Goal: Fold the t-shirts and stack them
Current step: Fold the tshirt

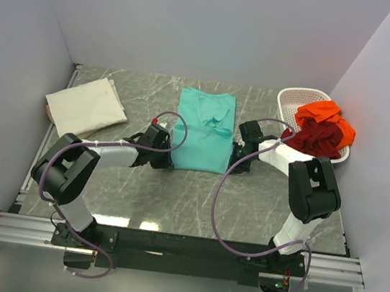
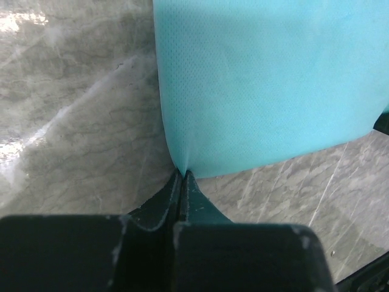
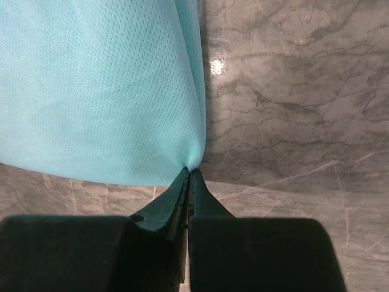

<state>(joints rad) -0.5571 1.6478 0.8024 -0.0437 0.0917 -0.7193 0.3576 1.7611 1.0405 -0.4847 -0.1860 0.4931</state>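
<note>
Teal t-shirt [image 1: 203,129] lies flat on the desk [image 1: 137,196]; left hand [image 2: 183,174] and right hand [image 3: 189,171] each clamp a near hem corner. Lifting both evenly and carrying them toward the collar together should keep the fold square.

I'm seeing the grey marbled table [image 1: 174,194] shining with glare patches along its near edge. A white lattice basket [image 1: 289,100] is sitting at the far right corner, hard against the right edge. Pale walls [image 1: 212,25] are boxing in the far, left and right edges.
</note>
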